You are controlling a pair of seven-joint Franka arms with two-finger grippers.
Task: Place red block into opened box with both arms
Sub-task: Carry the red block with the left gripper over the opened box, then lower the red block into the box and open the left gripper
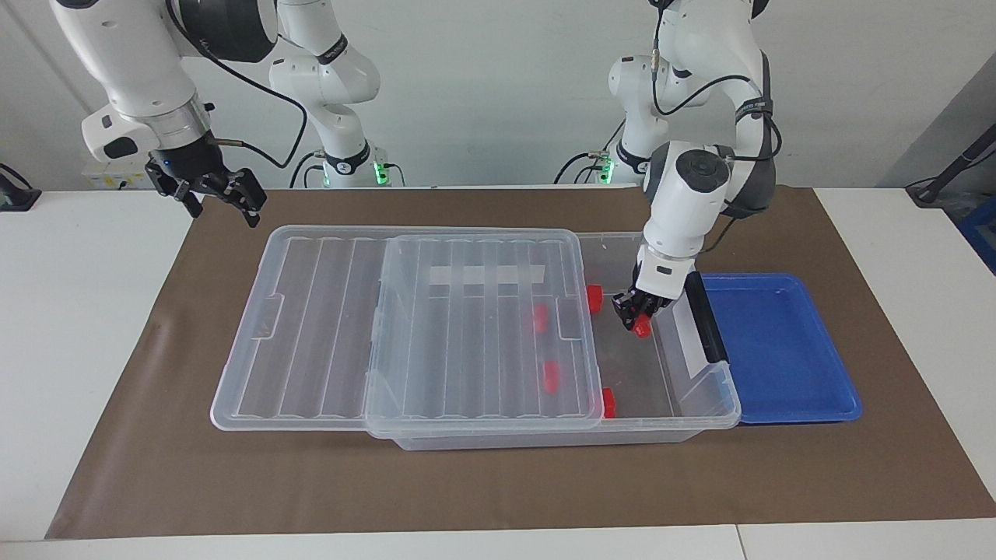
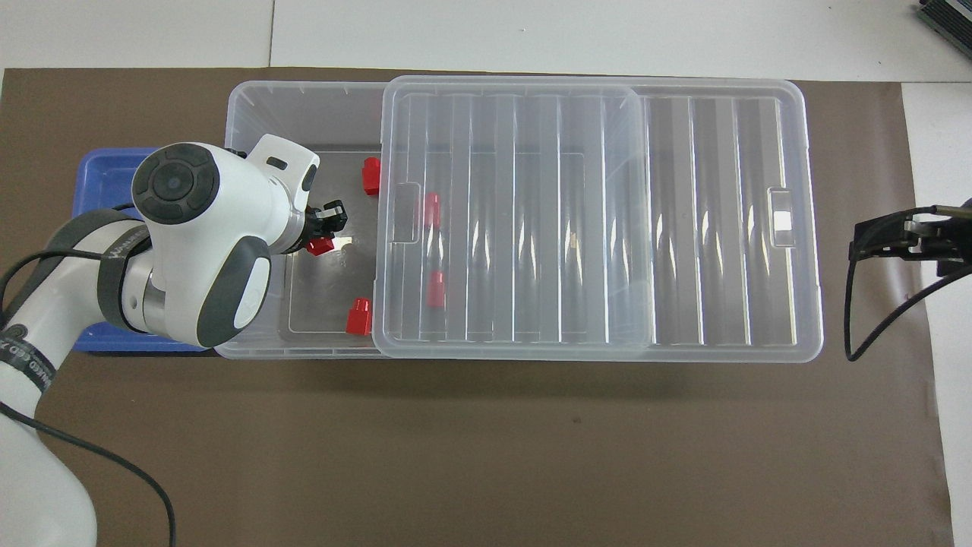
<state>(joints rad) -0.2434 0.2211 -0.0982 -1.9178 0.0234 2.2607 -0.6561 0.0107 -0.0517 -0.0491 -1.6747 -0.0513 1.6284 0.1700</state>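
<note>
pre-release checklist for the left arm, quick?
1. Left gripper shut on the red block: ok.
2. Block over the uncovered end of the box: ok, it hangs inside the rim line.
3. Lid slid clear of the drop spot: ok; it covers only the rest of the box.
4. Drop spot free of the four blocks already inside: ok, the closest lies apart, by the lid's edge.
5. Block low enough to let go: cannot tell.
6. Right gripper out of the way: ok, open, waiting above the mat off the lid's end.
</note>
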